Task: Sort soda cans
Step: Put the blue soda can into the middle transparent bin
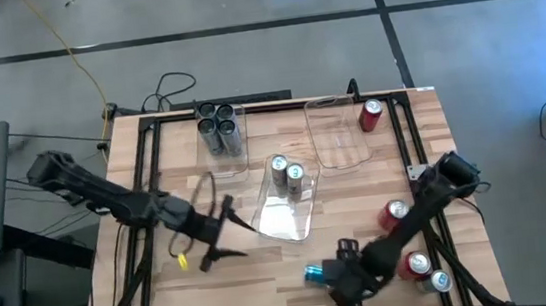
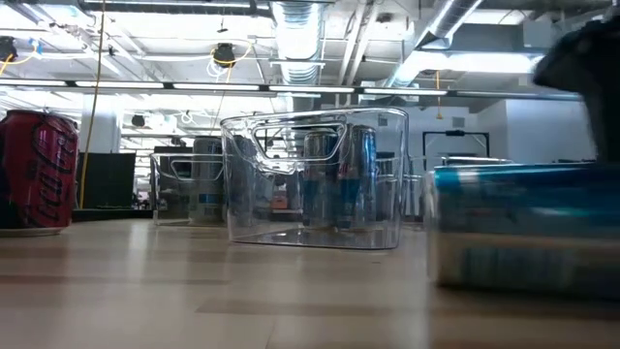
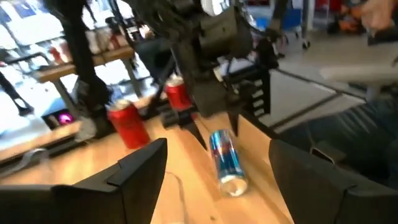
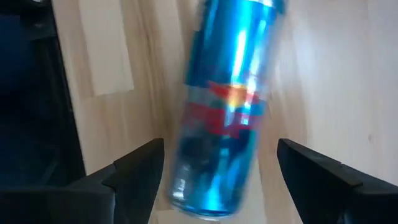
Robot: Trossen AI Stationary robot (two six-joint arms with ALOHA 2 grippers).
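Right claw (image 1: 337, 277): low over the near edge of the tabletop (image 1: 196, 291), fingers spread wide with nothing gripped; the blue can shows in the gap between them in the right wrist view
Blue can (image 1: 314, 273): lying on its side on the wood just beside the right claw, a slim blue-and-silver can with a red mark, apart from both fingers
Left claw (image 1: 223, 236): above the tabletop left of the middle bin, fingers parted and empty, pointing toward the blue can and the right arm
Middle bin (image 1: 290, 222): clear plastic, near the centre, with two silver-blue cans (image 1: 287, 172) standing upright at its far end
Far left bin (image 1: 234, 159): clear plastic, holding four dark grey cans (image 1: 218, 128) packed together at its far end
Far right bin (image 1: 329, 132): clear plastic, with a red can (image 1: 370, 114) at its right edge; I cannot tell from above whether that can is inside or just beside it
Loose cans on the right: one red can (image 1: 393, 213) beside the right arm, another red can (image 1: 416, 265) nearer the front, and a silver-topped can (image 1: 439, 280) touching or just beside it
Low view: the blue can fills the right foreground on its side, the middle bin stands behind it, a red can (image 2: 37, 171) upright at the far left
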